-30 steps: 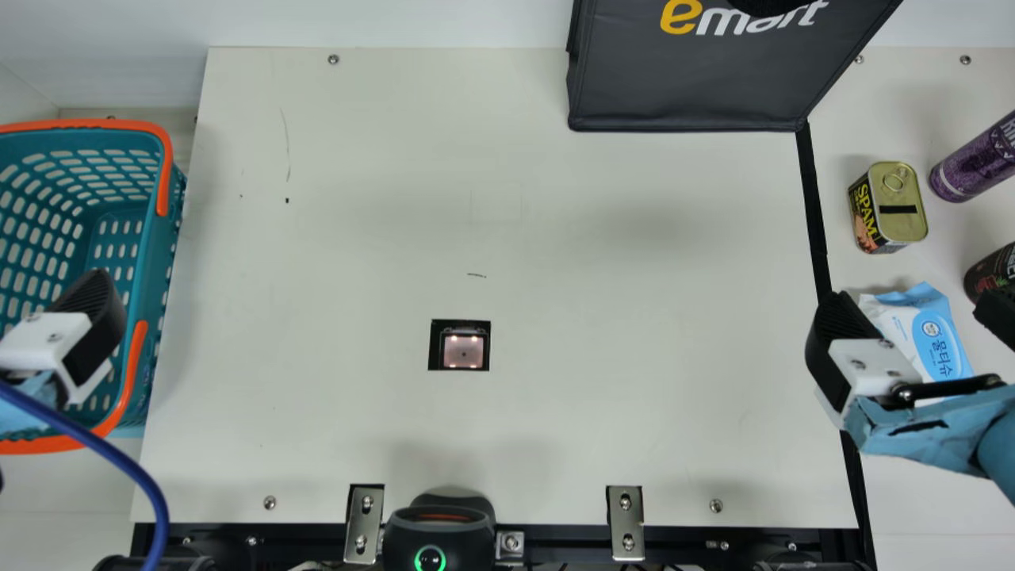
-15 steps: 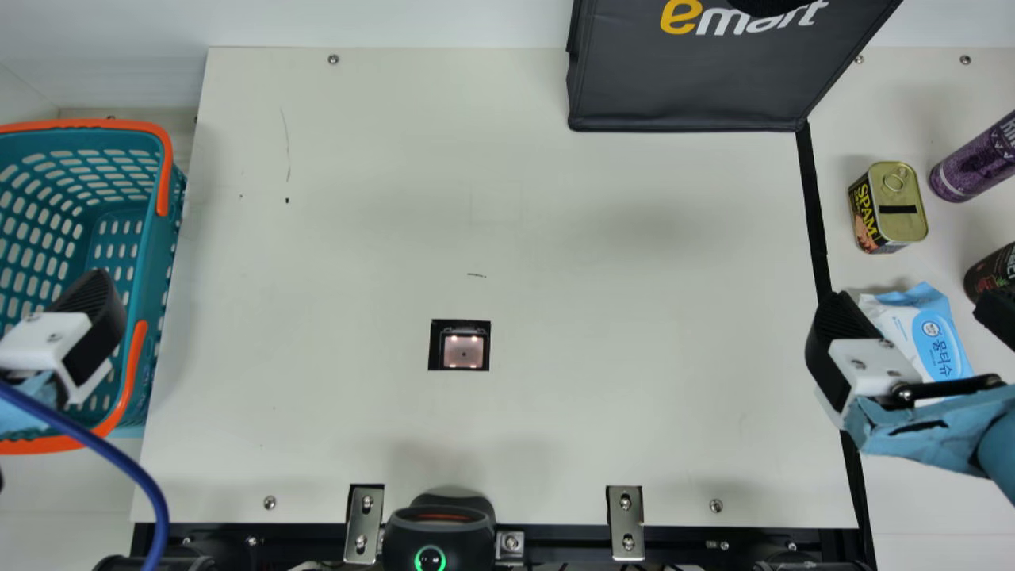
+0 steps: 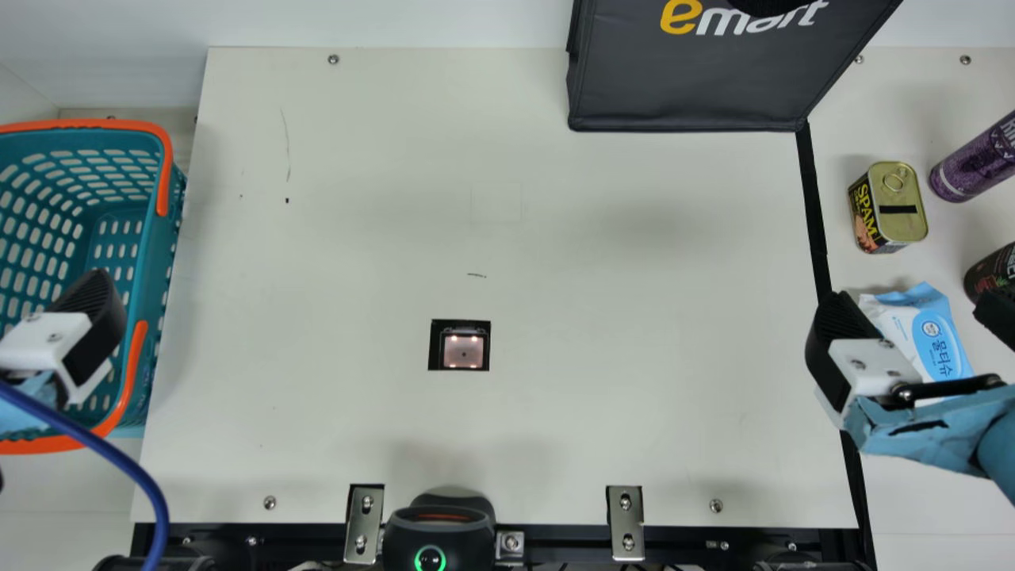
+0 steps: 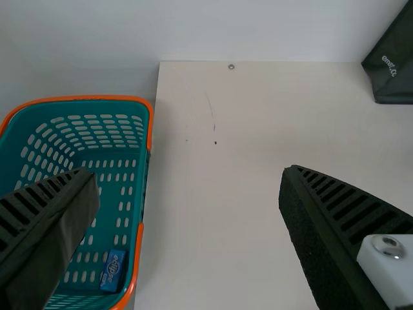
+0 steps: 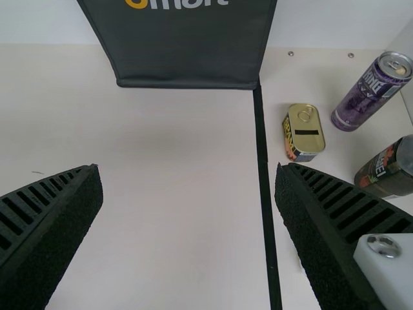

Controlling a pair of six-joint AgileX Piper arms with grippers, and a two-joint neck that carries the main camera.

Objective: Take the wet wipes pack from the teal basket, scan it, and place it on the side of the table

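Note:
The wet wipes pack (image 3: 936,337), white and light blue, lies on the right side strip of the table in the main view. My right gripper (image 3: 916,313) is over it, hiding part of the pack; its fingers stand wide apart. The same gripper (image 5: 188,173) is open and holds nothing in the right wrist view. At the far left, my left gripper (image 3: 93,309) is above the teal basket (image 3: 151,262). In the left wrist view this gripper (image 4: 187,177) is open with nothing between its fingers, one finger overlapping the basket (image 4: 147,213). The scanner window (image 3: 463,350) is set into the table.
A small blue box (image 4: 113,270) lies in the basket. A dark bag (image 3: 690,87) stands at the back. Along the right are a Spam can (image 3: 896,206), a purple can (image 3: 975,162) and a dark can (image 3: 991,274). A black device (image 3: 438,539) sits at the front edge.

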